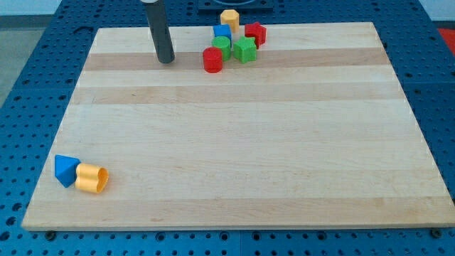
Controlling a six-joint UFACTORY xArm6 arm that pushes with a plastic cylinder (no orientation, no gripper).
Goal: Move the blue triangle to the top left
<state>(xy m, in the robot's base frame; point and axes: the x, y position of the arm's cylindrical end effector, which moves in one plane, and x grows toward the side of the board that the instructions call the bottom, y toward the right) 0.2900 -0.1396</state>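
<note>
The blue triangle (65,170) lies near the bottom left corner of the wooden board (234,142), touching a yellow cylinder (92,178) on its right. My tip (166,60) rests on the board near the view's top, left of centre, far from the blue triangle. It stands a little to the left of the red cylinder (212,60).
A cluster of blocks sits at the top centre: a blue cube (222,33), a green block (222,47), a green cube (245,50), a red block (256,33) and a yellow block (229,18) at the board's top edge. Blue perforated table surrounds the board.
</note>
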